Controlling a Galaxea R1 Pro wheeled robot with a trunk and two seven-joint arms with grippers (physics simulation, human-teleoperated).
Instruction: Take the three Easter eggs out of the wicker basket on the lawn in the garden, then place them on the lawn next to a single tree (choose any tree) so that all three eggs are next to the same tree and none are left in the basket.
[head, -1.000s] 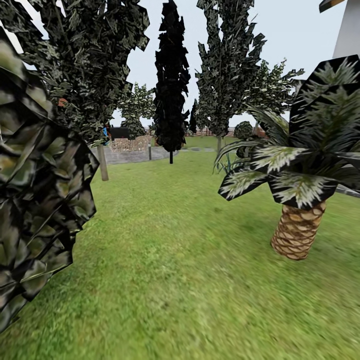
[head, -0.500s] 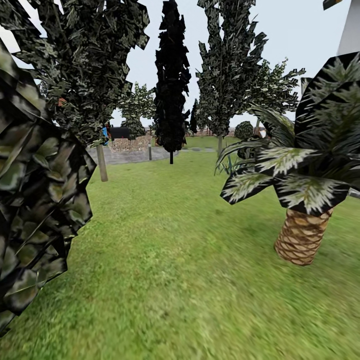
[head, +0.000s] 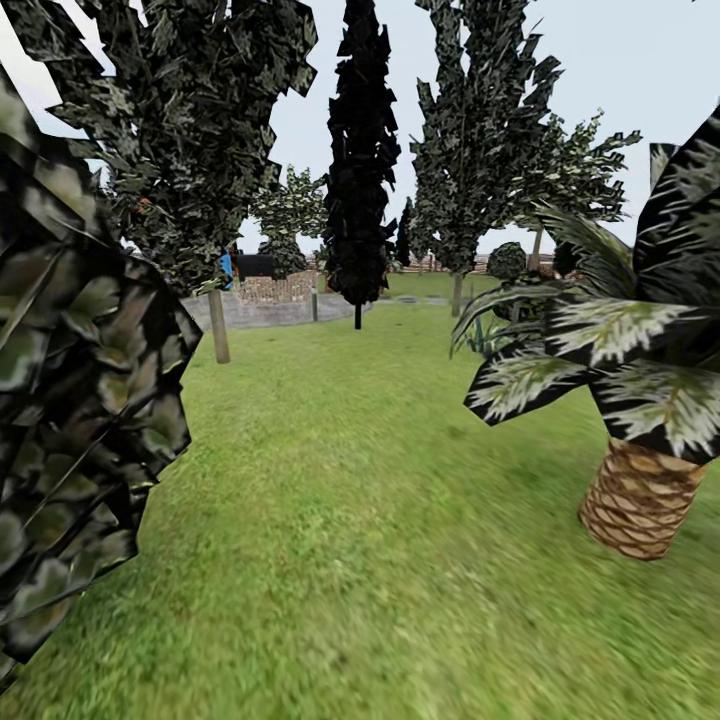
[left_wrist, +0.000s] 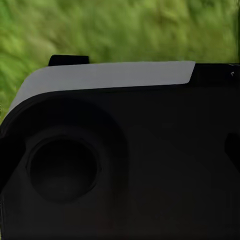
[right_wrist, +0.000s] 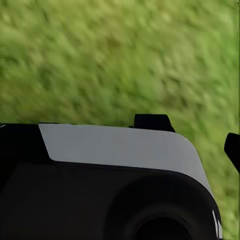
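ahead: lawn (head: 380, 520) | short palm (head: 640, 500) right | slim tree (head: 218, 325) left | pincers' state: cannot tell

One short palm (head: 640, 420), one narrow black conifer (head: 360, 160), and one slim pale trunk (head: 218, 325) stand on one lawn (head: 360, 520).
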